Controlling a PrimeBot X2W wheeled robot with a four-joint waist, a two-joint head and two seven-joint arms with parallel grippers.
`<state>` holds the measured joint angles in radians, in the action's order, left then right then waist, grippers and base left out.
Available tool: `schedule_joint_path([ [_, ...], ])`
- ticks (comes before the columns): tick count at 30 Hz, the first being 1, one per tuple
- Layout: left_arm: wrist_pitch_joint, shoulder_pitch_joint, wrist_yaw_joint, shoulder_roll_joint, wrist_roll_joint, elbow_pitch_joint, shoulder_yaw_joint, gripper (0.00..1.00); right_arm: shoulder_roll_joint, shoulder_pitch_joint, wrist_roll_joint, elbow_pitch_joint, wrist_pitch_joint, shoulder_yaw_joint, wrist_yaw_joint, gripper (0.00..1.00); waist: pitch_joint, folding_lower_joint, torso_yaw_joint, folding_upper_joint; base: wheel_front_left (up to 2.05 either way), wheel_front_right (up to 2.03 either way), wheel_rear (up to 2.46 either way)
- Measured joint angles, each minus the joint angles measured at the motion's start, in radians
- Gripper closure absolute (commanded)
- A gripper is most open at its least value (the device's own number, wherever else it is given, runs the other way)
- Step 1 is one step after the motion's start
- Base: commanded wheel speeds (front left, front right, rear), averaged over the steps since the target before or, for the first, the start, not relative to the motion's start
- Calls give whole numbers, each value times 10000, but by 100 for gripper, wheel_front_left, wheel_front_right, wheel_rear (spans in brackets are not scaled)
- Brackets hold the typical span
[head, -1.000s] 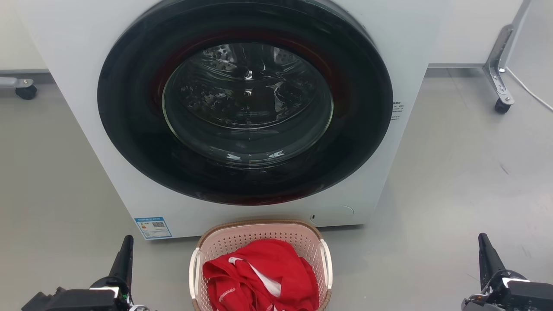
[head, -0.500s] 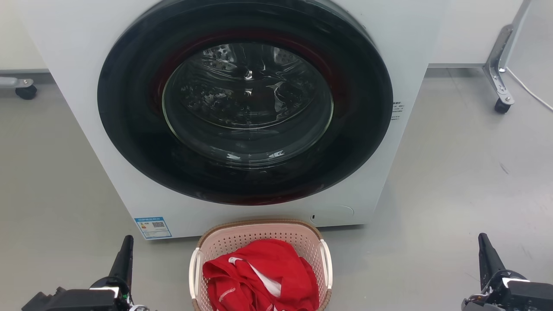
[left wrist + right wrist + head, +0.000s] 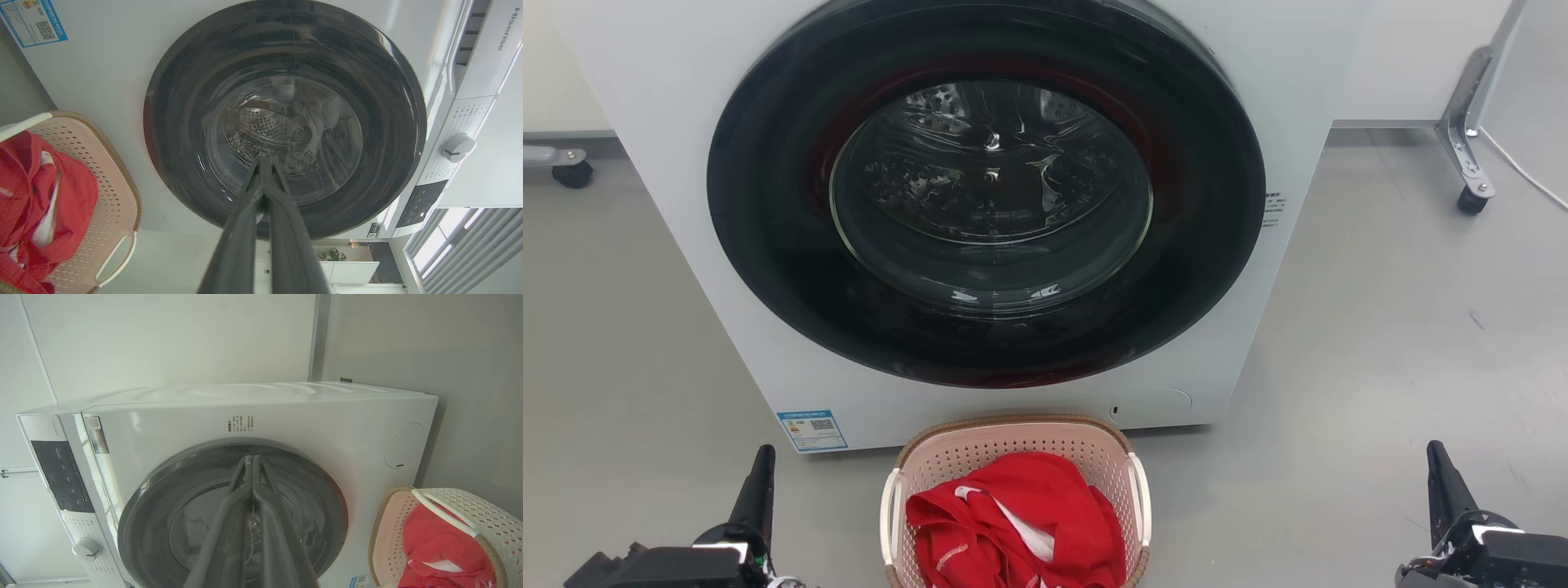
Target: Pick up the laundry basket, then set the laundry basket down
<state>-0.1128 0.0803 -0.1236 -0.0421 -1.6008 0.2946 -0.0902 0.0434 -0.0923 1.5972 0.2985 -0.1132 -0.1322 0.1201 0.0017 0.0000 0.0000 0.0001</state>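
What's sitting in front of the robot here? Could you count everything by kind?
washing machine: 1
laundry basket: 1
red clothing bundle: 1
end effectors: 2 (left end effector, right end effector)
Total: 5

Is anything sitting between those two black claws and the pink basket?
Nothing visible. Bare floor separates the left gripper and the right gripper from the laundry basket; the washing machine stands behind it.
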Motion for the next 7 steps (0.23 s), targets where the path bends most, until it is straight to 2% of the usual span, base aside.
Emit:
schedule_joint_path([
  [7, 0, 0, 0, 0, 0, 0, 0, 100, 0, 0, 0, 0, 0, 0, 0, 100, 0, 0, 0, 0, 0, 0, 0],
])
